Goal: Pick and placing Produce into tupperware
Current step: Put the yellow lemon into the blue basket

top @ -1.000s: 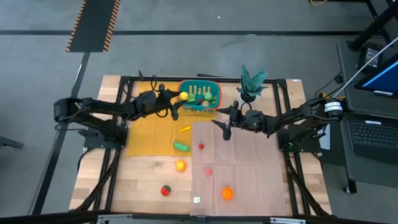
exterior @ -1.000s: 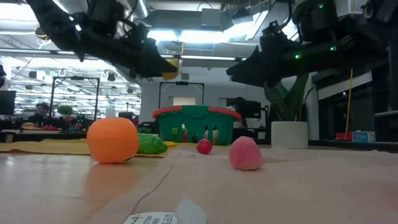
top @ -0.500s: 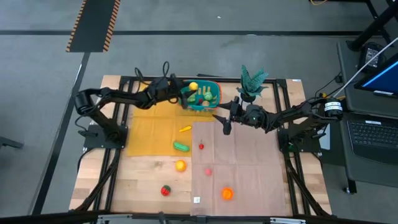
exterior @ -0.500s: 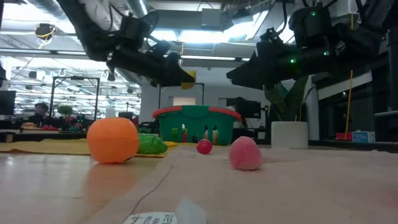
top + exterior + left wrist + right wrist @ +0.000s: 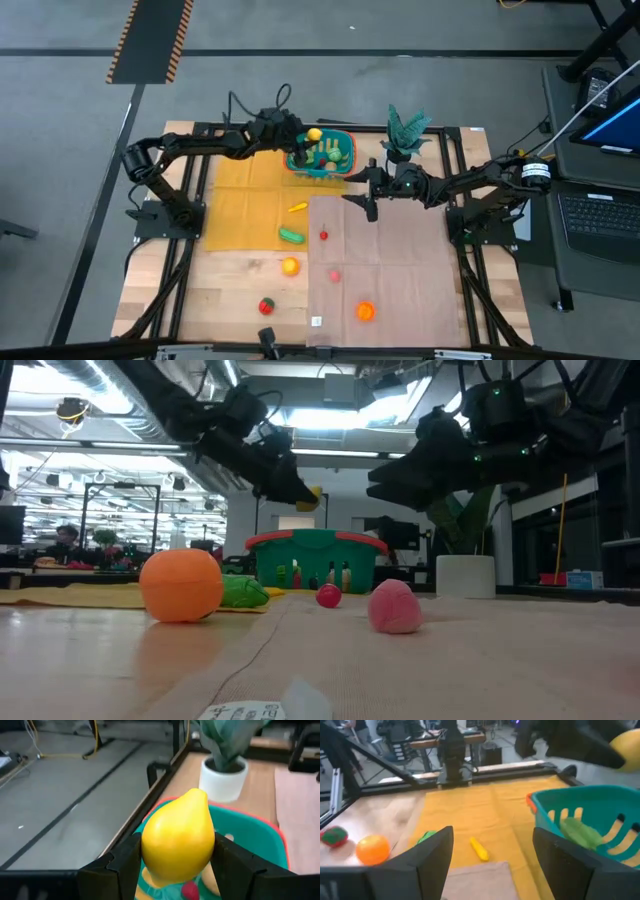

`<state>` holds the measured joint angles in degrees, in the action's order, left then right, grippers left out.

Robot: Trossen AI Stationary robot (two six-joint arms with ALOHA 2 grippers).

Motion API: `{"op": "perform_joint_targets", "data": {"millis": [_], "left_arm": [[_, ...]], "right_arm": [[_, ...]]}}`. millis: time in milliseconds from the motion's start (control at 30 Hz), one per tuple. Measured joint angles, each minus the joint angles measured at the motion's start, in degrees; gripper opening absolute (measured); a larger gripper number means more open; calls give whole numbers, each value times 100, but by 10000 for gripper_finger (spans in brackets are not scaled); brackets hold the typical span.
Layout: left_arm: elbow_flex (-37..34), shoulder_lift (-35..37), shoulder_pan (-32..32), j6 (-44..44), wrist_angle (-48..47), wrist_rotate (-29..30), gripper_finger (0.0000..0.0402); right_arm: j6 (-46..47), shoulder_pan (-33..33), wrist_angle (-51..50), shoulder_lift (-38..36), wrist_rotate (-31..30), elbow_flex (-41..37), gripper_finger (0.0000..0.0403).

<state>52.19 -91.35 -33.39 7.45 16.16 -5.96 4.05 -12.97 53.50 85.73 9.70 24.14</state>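
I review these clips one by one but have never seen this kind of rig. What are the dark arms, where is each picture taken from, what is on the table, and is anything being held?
Two dark robot arms work at a table. One picture looks straight down, one looks level across the tabletop, and one camera rides on each wrist. The left claw is shut on a yellow lemon, held over the teal basket, which already holds some produce. The right claw hangs open and empty above the pink mat. Loose on the table lie a green vegetable, an orange fruit and a red fruit, among others. A potted plant stands beside the basket.
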Motion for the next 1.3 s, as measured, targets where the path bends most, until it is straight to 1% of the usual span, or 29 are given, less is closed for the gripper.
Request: {"op": "perform_joint_targets", "data": {"millis": [133,300,367,500,600,733,833,1067,1300], "left_arm": [[532,0,0,352,-1220,0,196],[949,2,0,546,-2060,-30,196],[1041,2,-1,701,-2387,-252,196],[1166,2,-80,872,-2748,-591,196],[1177,2,-191,874,-2790,-607,196],[1181,-48,-270,879,-2730,-868,196],[1188,-252,-273,933,-2698,-890,196],[1190,-917,-305,986,-2219,-984,196],[1744,-1545,-372,1086,-2424,-1027,196]], "right_arm": [[-9,-37,-243,3,98,0,275],[-97,-37,-306,4,101,0,275],[-138,-37,-313,4,104,0,275],[-142,-37,-328,4,107,0,275],[-149,-37,-328,4,109,0,275],[-155,-37,-328,4,110,0,275],[-205,-37,-328,4,109,0,275],[-286,-37,-362,4,109,0,275],[-306,-37,-439,4,107,0,275]]}}
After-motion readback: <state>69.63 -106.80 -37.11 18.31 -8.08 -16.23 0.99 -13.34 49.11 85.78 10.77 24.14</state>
